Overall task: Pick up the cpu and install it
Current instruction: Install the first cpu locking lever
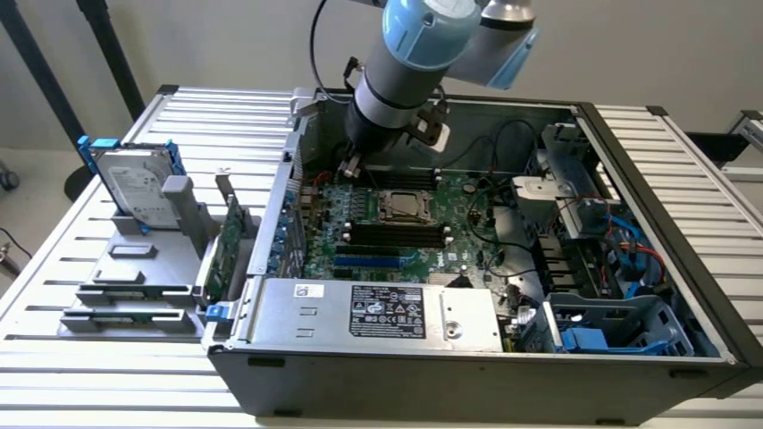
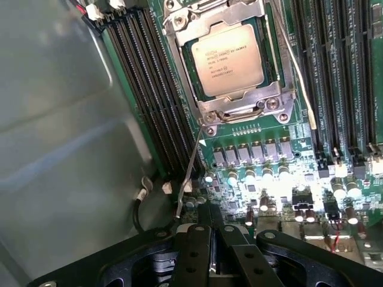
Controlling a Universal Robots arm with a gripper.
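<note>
Can see the cpu (image 1: 409, 204) lying flat in the socket of the motherboard (image 1: 465, 192), inside the open computer case (image 1: 477, 384), silver top up. From the wrist camera, shows the cpu (image 2: 230, 60) with a metal frame (image 2: 239, 98) over its edges; print on the lid too small to read. Finds the end effector (image 1: 350, 168) at about eleven o'clock from the cpu in the exterior view, low by the case wall, mostly hidden behind the arm (image 1: 399, 80). Closer in, shows the end effector (image 2: 209, 233) with black fingers (image 2: 192, 251) drawn together, nothing gripped between them. Notes a thin metal lever (image 2: 190, 173) running from the socket corner to a tip just beside the fingers; cannot tell whether touching. Spots, at nine o'clock of the case on the worktop (image 1: 120, 375), a hard drive (image 1: 134, 189) upright in a grey stand.
</note>
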